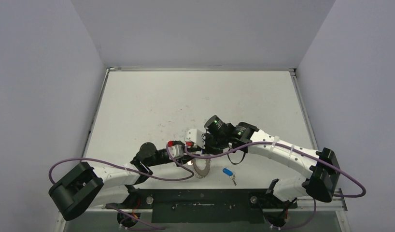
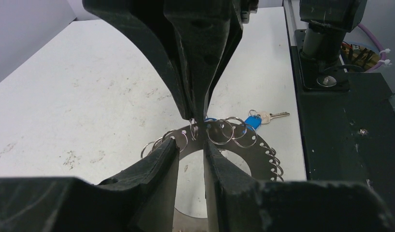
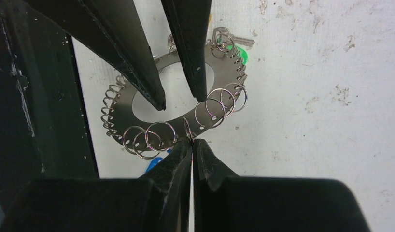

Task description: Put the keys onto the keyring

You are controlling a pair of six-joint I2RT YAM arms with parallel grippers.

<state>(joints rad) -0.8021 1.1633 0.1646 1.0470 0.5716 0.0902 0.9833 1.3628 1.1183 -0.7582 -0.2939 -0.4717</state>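
Observation:
The keyring [image 1: 203,170], a flat silver ring edged with wire loops, is held up in the air near the table's front edge. My right gripper [image 3: 191,140] is shut on one small upright loop [image 3: 188,129] at the ring's rim. My left gripper [image 2: 191,145] is open, its fingertips [image 3: 158,102] standing over the ring's inner edge and hole. A blue-tagged key [image 1: 228,172] lies loose on the table just right of the ring [image 2: 256,121]. A green-tagged key [image 3: 241,53] sits among the loops on the ring's other side. Part of another blue tag [image 3: 154,162] peeks out from under the ring. A bit of a yellow tag shows behind my left gripper's finger.
The black base plate [image 1: 200,205] with the arm mounts runs along the near edge, close beside the ring [image 2: 340,121]. Purple cables [image 1: 137,171] loop over the arms. Grey walls close off the white table [image 1: 186,96] on three sides.

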